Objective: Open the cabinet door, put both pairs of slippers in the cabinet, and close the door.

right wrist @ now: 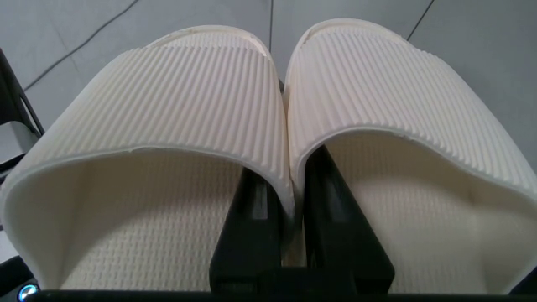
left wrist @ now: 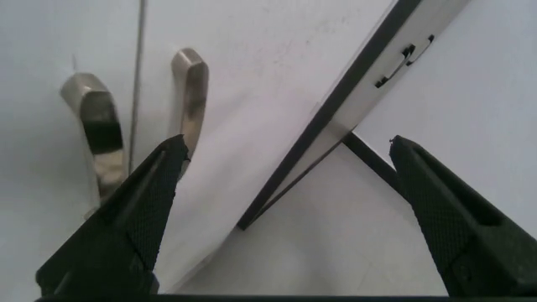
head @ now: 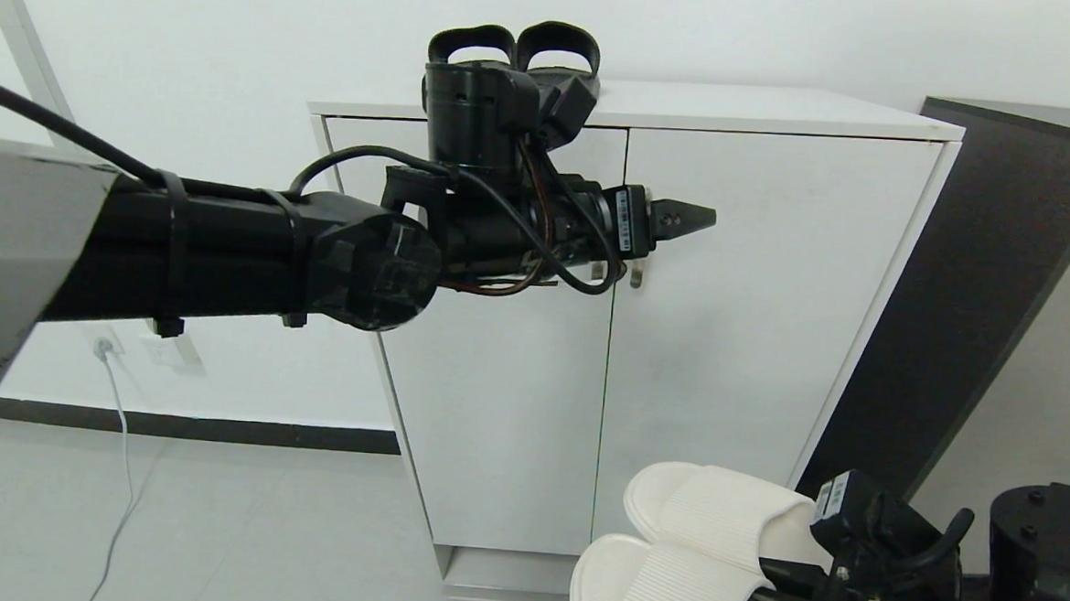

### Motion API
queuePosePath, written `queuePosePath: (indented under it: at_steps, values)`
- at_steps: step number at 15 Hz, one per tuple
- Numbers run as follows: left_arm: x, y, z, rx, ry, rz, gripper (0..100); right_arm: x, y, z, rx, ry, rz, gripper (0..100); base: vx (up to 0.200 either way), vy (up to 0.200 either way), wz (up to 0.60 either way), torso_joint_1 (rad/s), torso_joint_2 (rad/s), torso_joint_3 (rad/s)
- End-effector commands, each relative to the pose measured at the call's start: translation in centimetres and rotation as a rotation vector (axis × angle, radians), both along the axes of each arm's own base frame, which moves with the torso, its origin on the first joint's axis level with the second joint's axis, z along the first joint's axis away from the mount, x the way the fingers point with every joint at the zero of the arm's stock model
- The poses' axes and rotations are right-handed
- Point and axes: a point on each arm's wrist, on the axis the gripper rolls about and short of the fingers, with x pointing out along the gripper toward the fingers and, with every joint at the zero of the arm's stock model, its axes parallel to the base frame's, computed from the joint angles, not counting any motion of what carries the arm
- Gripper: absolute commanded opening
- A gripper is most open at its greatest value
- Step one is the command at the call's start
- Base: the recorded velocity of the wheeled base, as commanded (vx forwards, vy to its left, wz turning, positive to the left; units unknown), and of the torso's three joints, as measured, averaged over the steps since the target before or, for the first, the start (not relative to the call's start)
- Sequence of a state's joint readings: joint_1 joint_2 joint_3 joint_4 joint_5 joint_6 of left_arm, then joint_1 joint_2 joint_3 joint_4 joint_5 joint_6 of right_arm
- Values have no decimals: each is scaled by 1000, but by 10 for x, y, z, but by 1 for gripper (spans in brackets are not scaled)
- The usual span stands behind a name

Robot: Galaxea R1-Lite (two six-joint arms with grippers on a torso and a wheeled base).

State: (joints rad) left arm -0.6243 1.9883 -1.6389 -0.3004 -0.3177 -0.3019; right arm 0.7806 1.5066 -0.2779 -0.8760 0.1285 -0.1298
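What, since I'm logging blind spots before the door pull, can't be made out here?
Cabinet interior: head view, behind closed doors.
Black slippers: head view, lower parts hidden by the left arm.
Door handles: head view, mostly behind the left hand.
White slippers: head view, heels behind the right arm or past the bottom edge.

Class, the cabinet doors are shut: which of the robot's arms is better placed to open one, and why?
Left. The left gripper, jaws open and empty, is raised close to the door handles. The right gripper sits low, jaws shut on the white slippers, so it is not free.
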Motion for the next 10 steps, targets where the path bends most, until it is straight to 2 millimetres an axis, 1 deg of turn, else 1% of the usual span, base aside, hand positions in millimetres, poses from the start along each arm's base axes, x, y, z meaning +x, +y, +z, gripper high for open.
queuePosePath:
  at_steps: [1, 3, 6, 10]
  values:
    - [5, -3, -1, -3, -5, 11, 100, 0, 0, -1, -2, 2, 1, 0, 0, 0, 0, 0, 0, 0]
    - [12, -9, -4, -1, -3, 26, 100, 0, 0, -2, -6, 5, 1, 0, 0, 0, 0, 0, 0, 0]
    - [18, -16, -5, 8, 8, 23, 100, -1, 0, -2, -5, 5, 4, 0, 0, 0, 0, 0, 0, 0]
    - [20, -17, -5, 4, 8, 22, 100, -1, 0, -2, -7, 8, 5, 0, 0, 0, 0, 0, 0, 0]
